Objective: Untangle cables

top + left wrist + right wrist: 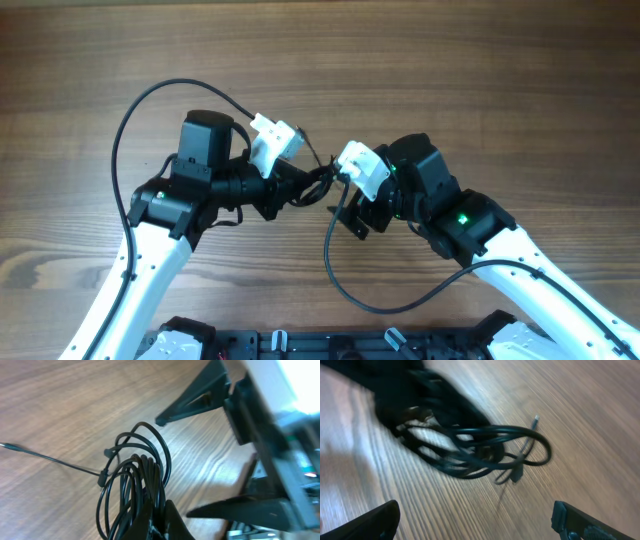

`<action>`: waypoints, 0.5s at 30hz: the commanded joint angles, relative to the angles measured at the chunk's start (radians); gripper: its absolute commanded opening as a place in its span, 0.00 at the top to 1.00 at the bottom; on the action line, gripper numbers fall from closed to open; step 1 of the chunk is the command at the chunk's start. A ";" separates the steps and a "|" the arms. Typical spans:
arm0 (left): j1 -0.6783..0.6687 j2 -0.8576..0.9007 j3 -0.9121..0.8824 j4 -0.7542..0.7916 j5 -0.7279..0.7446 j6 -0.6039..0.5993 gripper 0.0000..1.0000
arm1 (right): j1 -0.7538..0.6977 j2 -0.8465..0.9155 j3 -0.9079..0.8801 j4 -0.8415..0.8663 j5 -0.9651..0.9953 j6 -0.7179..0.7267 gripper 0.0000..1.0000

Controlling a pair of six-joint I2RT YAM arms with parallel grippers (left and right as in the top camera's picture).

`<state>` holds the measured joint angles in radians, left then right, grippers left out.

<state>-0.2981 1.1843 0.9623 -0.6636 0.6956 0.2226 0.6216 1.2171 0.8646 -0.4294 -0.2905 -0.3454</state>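
— Entry one: the left gripper?

— My left gripper [159, 522]: jaws pinched together on the cables [136, 472]. These are a bundle of thin black cords in loose, overlapping loops. I clamp the bundle at its near end, and the loops fan away from my fingers over the wooden table [60, 405].

— Entry two: the right gripper?

— My right gripper [477, 520]: jaws spread wide, nothing between them. In the right wrist view one fingertip sits in each lower corner. The bundle lies beyond them and is not touching either.

— Entry three: where is the bundle?

— Seen from overhead, it is near the middle of the table, between my two wrists. It is at the tip of the left gripper and just beside the right one. The loops hang clear above the wood.

— Entry four: any loose ends?

— Two. A single strand [50, 458] leaves the bundle and runs off over the wood alone. A small plug end [536, 419] pokes out past the far side of the loops. The knot at the centre is too blurred to itemise.
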 commanded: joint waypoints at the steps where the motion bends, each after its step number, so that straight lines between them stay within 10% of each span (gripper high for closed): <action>1: 0.003 0.012 0.012 0.008 -0.069 0.125 0.96 | -0.003 -0.027 0.012 0.021 -0.097 -0.129 0.00; 15: -0.094 0.033 0.012 0.027 -0.023 0.159 0.96 | -0.003 -0.020 0.012 0.115 -0.122 -0.208 0.02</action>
<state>-0.3504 1.2148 0.9623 -0.6498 0.6380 0.3397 0.6216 1.1687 0.8646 -0.3161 -0.3702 -0.5205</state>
